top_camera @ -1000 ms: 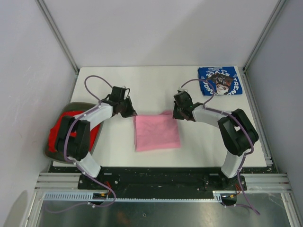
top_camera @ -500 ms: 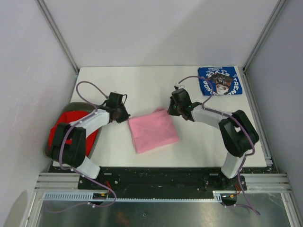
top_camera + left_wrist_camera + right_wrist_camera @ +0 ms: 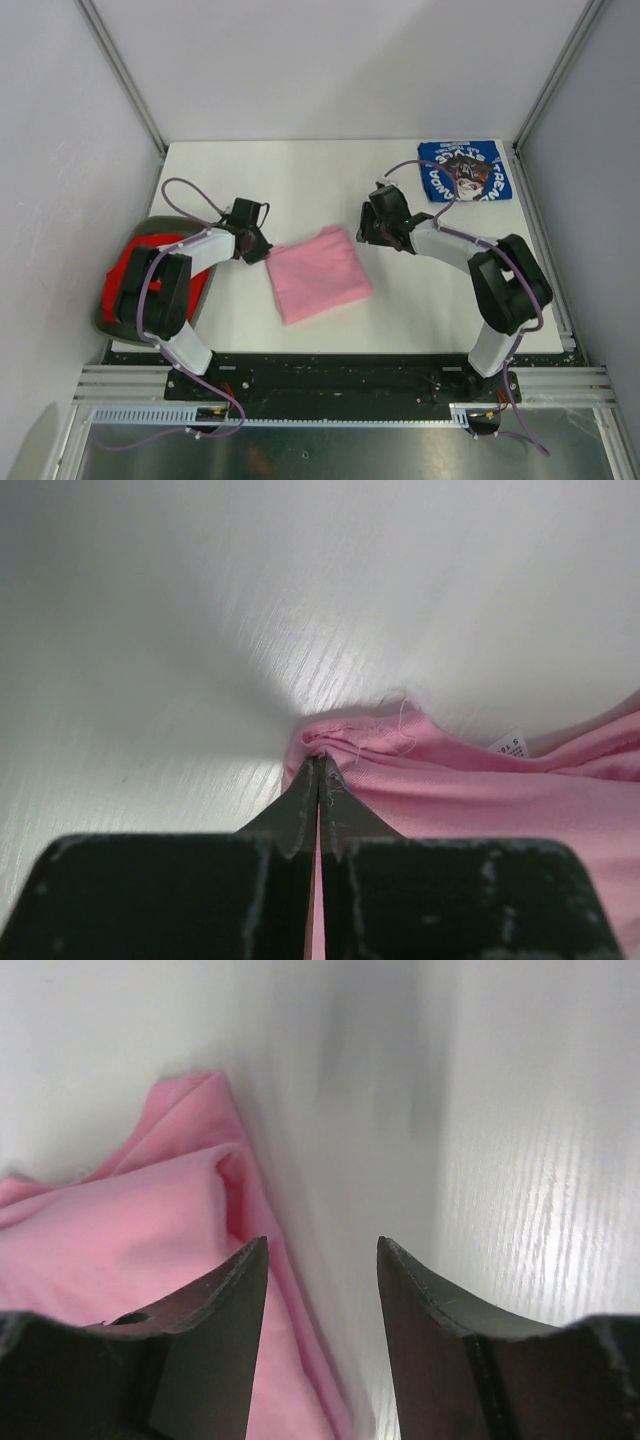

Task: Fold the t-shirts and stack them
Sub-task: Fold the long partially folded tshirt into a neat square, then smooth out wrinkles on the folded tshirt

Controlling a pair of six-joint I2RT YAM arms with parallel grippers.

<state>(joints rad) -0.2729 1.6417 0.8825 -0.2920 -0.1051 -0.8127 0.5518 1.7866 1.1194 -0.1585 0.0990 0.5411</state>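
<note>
A: Where is the pink t-shirt (image 3: 318, 275)?

B: Mid-bench (image 3: 300, 180), a bit toward the near side. It is folded to a rough square and lies askew. The blue t-shirt (image 3: 465, 172) lies flat in the far right corner. The red t-shirt (image 3: 115, 275) sits heaped in the grey bin (image 3: 110, 322) at the left edge.

A: And the hands?

B: The left hand (image 3: 318, 765) is closed tight on the pink one's left corner, with cloth bunched at its tips. The right hand (image 3: 322, 1245) is parted with nothing between its jaws, and the far right corner of the pink cloth lies just beside it.

A: How will it handle?

B: I'd say light, limp and thin. It has no stiffness, so a pinch at one corner will drag the layers and may pull the fold open. On the smooth bench it should slide easily.

A: So where should it be held?

B: Probably at two corners of one edge, pinching all the layers together. Lift it evenly so it hangs flat and doesn't twist.
</note>
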